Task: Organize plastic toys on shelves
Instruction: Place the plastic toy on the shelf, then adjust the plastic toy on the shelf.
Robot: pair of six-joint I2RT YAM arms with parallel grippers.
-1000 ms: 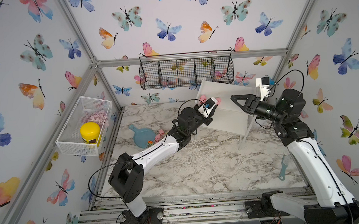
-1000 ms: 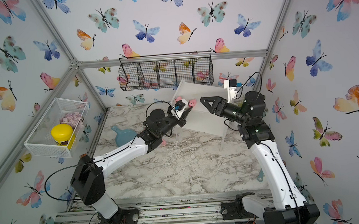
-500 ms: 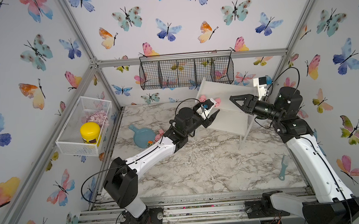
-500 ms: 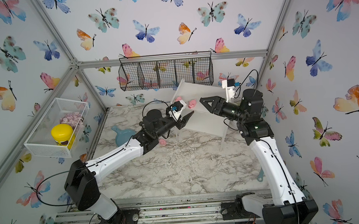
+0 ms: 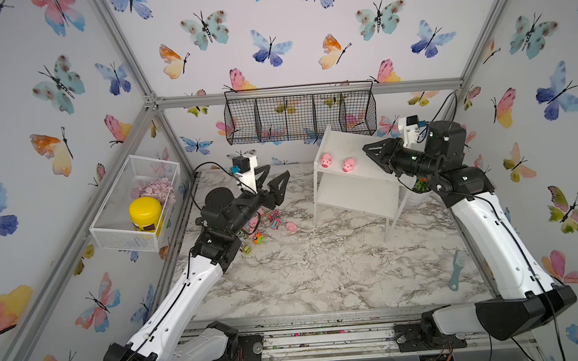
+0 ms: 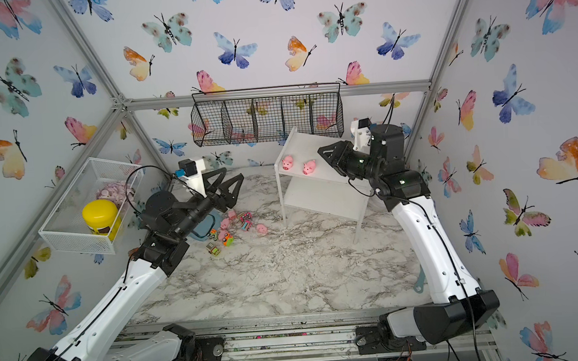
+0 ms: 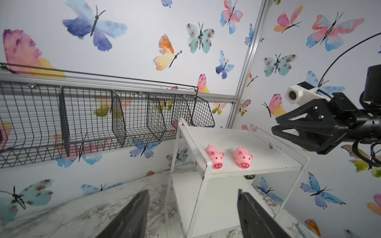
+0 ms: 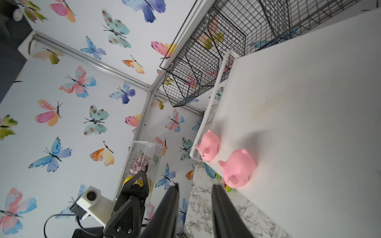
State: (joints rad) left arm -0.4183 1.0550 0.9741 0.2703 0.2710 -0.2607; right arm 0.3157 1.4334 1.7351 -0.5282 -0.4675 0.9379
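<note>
The white shelves (image 5: 357,142) (image 6: 316,142) stand at the back right. Two pink pigs (image 5: 326,159) (image 5: 348,164) sit side by side near the left end of the top board; the left wrist view shows them snout-on (image 7: 214,156) (image 7: 243,157). More plastic toys lie on the marble left of the shelves: a pig (image 5: 291,227) and little trucks (image 5: 274,218) (image 5: 257,238). My left gripper (image 5: 277,175) (image 7: 191,195) hangs wide open and empty above that pile. My right gripper (image 5: 368,150) (image 8: 194,187) hovers over the top board's right part, jaws narrowly apart and empty.
A black wire basket (image 5: 299,117) hangs on the back wall just above the shelves. A white mesh basket (image 5: 134,201) on the left wall holds a yellow jar (image 5: 145,212) and pink discs. A blue dish (image 6: 203,228) lies under my left arm. A teal comb (image 5: 456,274) lies at the right.
My left gripper opened, left a pig on the top board and drew back to the left. My right gripper's jaws narrowed while it stayed over the shelves.
</note>
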